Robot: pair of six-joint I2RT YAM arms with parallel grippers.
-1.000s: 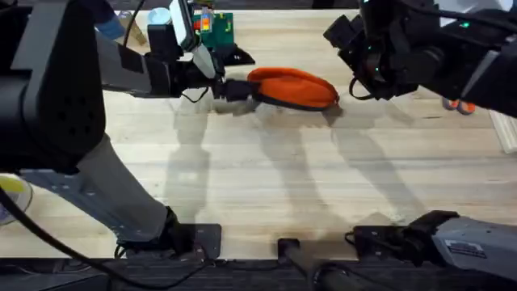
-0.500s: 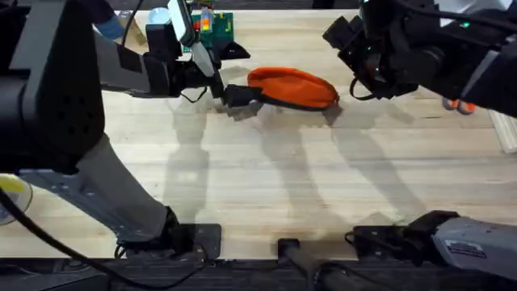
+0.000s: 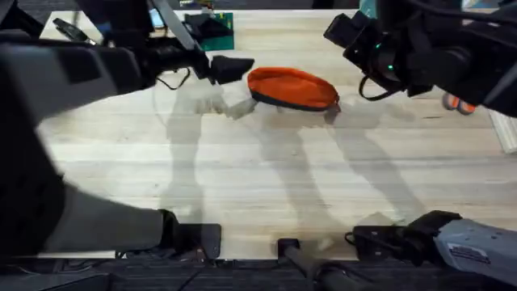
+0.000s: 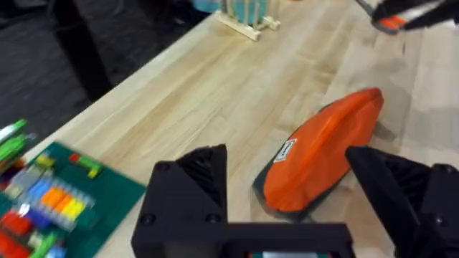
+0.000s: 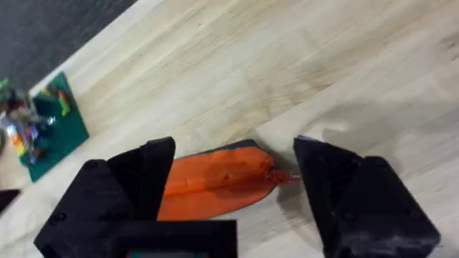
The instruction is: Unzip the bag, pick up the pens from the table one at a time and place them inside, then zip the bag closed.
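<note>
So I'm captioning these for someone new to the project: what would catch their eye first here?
The bright orange bag lying on the light wooden table toward its far side stands out at once. The left gripper hangs open just off one end of it, the right gripper open above the other end. A green board of small coloured pieces sits near the table's far edge.

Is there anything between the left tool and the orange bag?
Nothing: in the overhead view, only bare table lies between the open left tool and the bag.
</note>
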